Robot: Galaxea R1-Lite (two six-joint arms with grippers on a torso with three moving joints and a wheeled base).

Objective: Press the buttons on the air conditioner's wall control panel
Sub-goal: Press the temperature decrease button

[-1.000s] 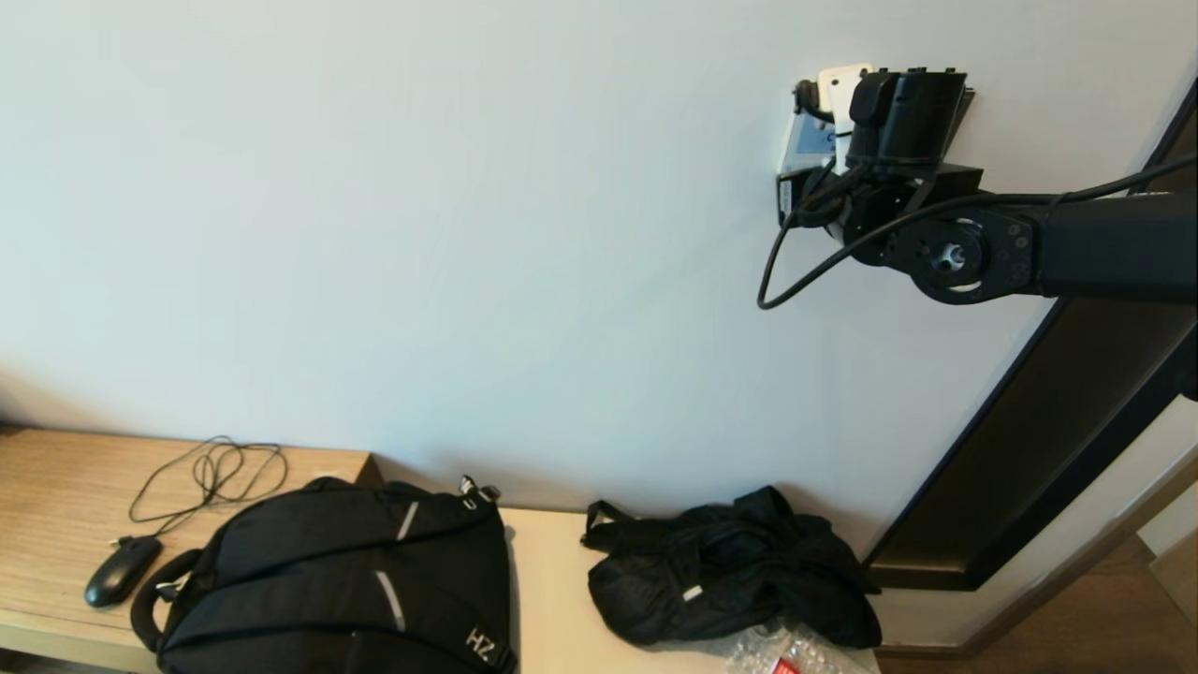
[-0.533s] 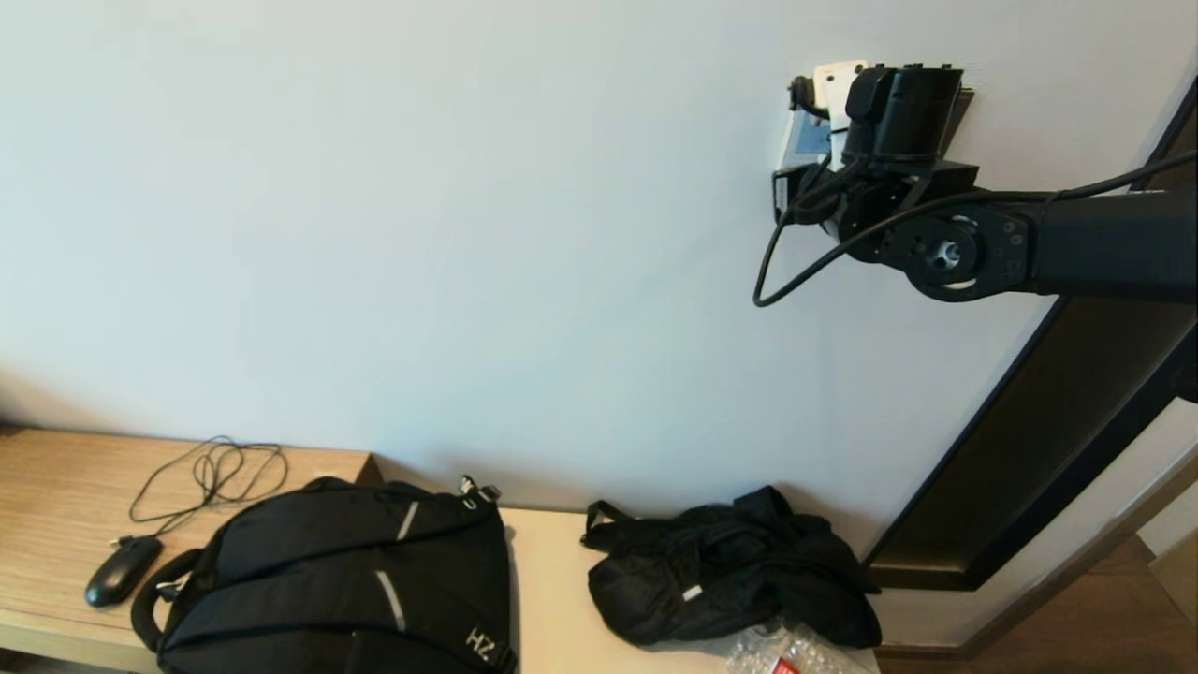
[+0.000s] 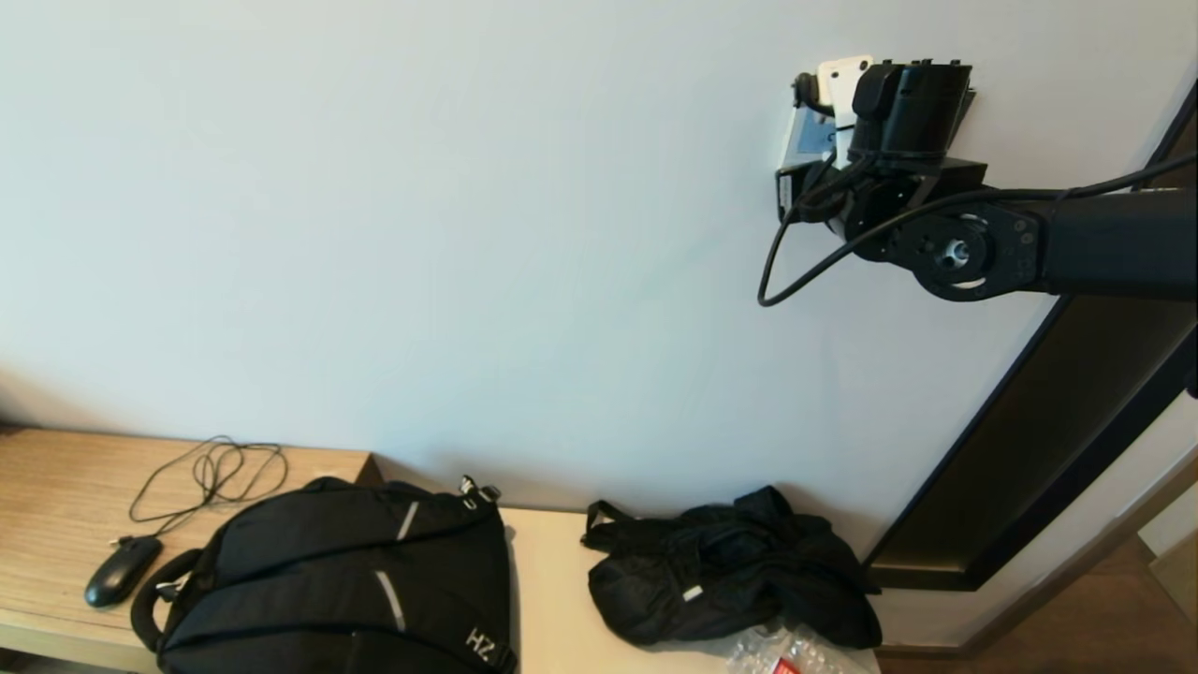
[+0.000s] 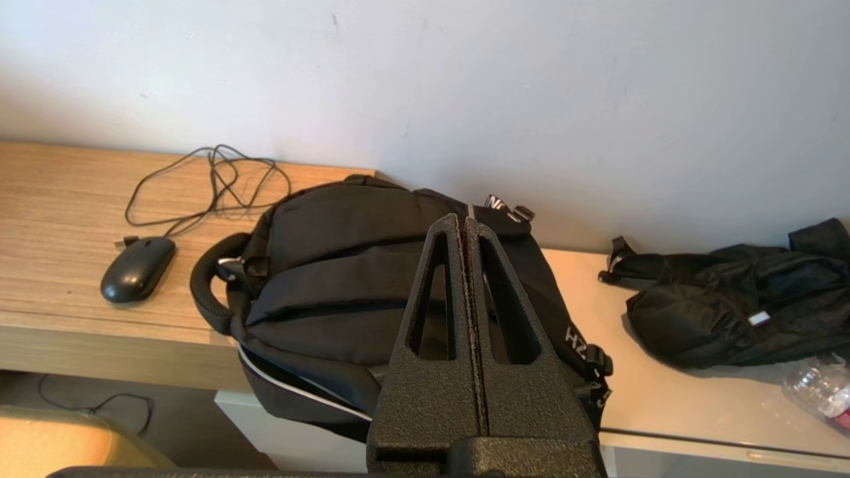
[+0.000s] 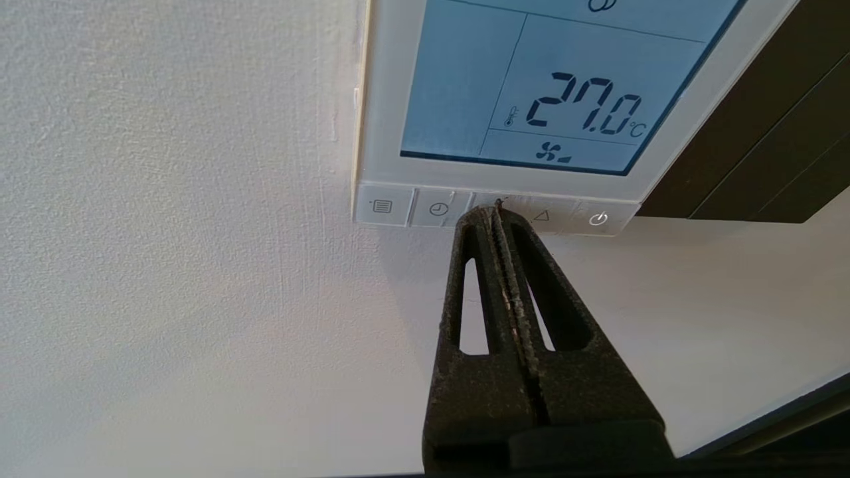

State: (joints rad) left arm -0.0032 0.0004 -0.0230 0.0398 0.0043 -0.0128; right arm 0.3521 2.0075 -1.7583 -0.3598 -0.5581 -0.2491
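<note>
- The white plastic wall control panel (image 5: 531,106) with its pale blue rectangular display sits high on the matte, faintly grainy white wall (image 3: 421,234), right beside a dark brown switch plate; the display reads 27.0 °C above a small fan symbol.
- Its top is cut off in the right wrist view, and in the head view the black arm covers most of it.
- Along the panel's lower edge runs a row of small translucent buttons (image 5: 438,209): a list icon, a clock, one hidden by the fingertips, a triangle and a power symbol.
- The right gripper (image 5: 495,211), black, coarse-textured and wedge-shaped with slotted cut-outs, has its fingers clenched together on nothing, their joined tip touching the hidden middle button.
- The left gripper (image 4: 463,226), of the same rough black plastic, hangs low over the black fabric backpack (image 4: 372,279), its fingers pressed flat together and empty.
- On the wood-grain surface (image 3: 56,487), near its left edge, lies a glossy black computer mouse (image 3: 122,571) with a looped thin cable (image 3: 211,473).
- Toward the right edge, on a smoother beige section, lies a crumpled black cloth bag (image 3: 730,580); beside it a clear crinkled plastic wrapper (image 3: 786,651) is cut off by the bottom edge.
</note>
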